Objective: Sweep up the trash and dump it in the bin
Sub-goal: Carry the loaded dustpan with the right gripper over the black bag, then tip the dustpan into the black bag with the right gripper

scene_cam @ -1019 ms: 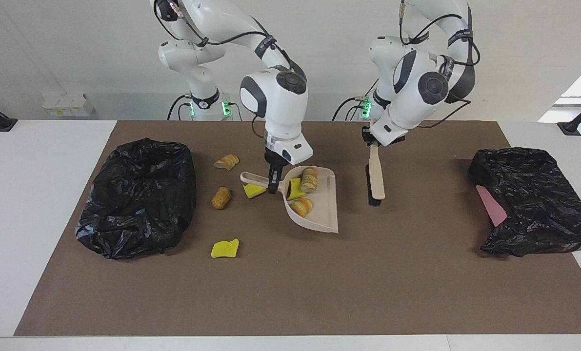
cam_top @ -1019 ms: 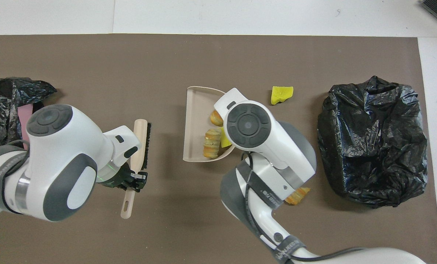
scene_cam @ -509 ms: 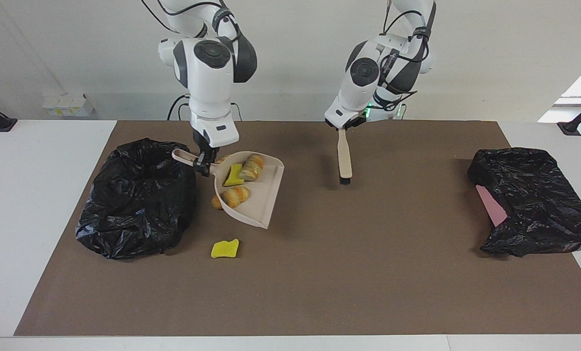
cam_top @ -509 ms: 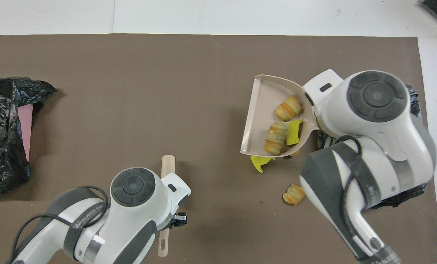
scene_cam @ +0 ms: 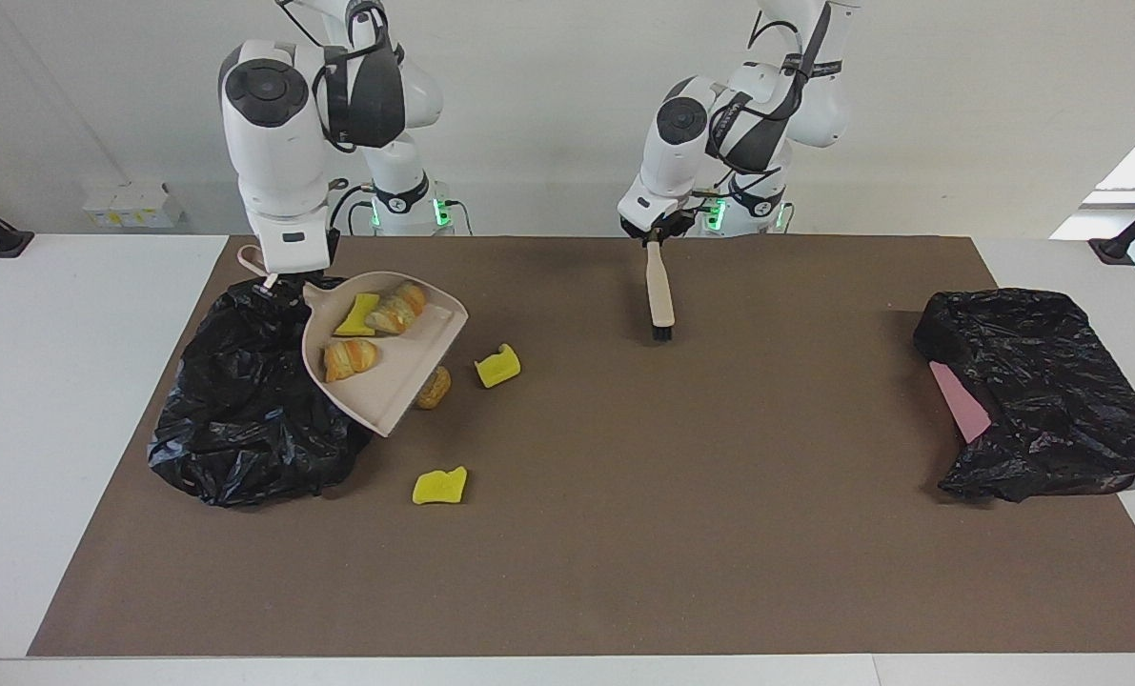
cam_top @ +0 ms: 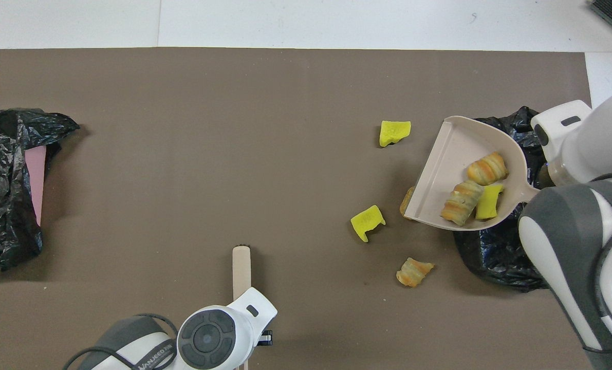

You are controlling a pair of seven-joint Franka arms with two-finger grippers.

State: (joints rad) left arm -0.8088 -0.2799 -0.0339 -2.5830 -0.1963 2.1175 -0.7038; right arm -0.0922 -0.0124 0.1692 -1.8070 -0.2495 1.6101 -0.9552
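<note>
My right gripper (scene_cam: 267, 278) clamps the dustpan (scene_cam: 397, 376) over the black bin (scene_cam: 243, 419), frame left. My left gripper (scene_cam: 656, 234) grips the brush (scene_cam: 660, 303), upper centre.

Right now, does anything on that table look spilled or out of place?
Yes. Four trash pieces lie loose on the brown mat beside the raised dustpan, including a yellow chunk. The dustpan carries only three over the black bin bag.

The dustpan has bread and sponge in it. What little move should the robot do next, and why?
Probably tip the dustpan toward the black bin bag. The right gripper holds it by the handle, raised partly over the bag, with three trash pieces in it. The left gripper is lowering the brush.
</note>
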